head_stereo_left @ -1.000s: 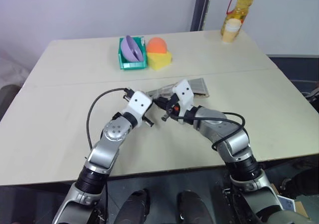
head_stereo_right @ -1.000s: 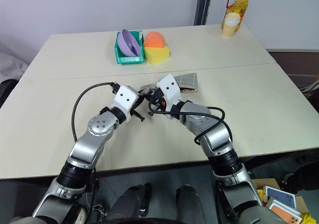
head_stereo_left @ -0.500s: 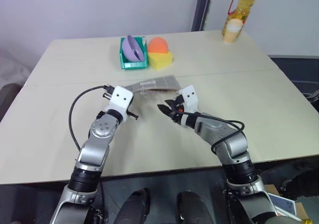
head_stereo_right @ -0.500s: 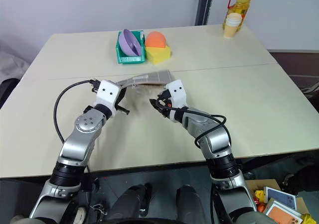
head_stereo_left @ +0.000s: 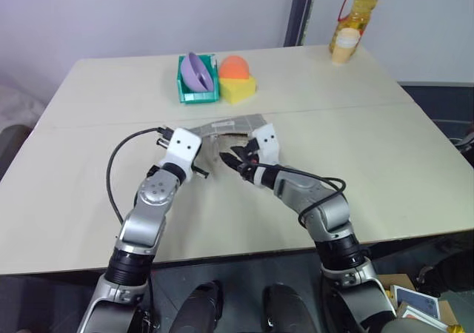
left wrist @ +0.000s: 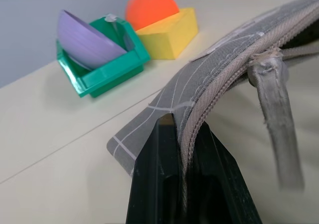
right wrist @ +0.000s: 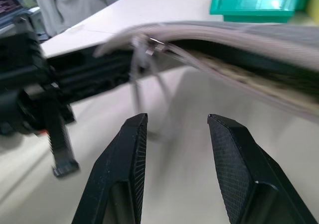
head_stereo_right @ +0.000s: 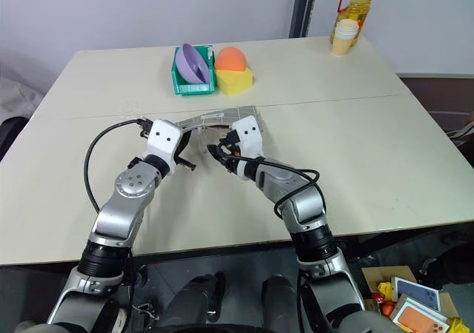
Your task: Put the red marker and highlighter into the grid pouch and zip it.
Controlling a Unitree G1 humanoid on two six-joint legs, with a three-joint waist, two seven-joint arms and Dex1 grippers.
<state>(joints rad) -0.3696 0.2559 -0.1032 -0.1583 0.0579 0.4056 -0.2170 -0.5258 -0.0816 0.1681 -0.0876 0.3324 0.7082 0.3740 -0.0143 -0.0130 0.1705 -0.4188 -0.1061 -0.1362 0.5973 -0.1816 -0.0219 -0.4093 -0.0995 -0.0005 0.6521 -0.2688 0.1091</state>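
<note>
Grey gridded fabric is pinched in my left gripper (left wrist: 185,184): its fingers are closed on one end of the grid pouch (head_stereo_left: 235,126), holding it lifted off the desk (head_stereo_left: 385,155) near the middle, nearer the far edge than the near one. My right gripper (right wrist: 174,134) is parted and empty, facing the cord pull loop (left wrist: 276,109) hanging from the zipper. I see no marker or highlighter lying out, so I judge them inside; the zipping is what remains.

one grid pouch (head_stereo_left: 235,125), one green bin (head_stereo_left: 195,89), one purple bowl (head_stereo_left: 196,72), one orange ball (head_stereo_left: 234,67), one yellow block (head_stereo_left: 237,90)
</note>
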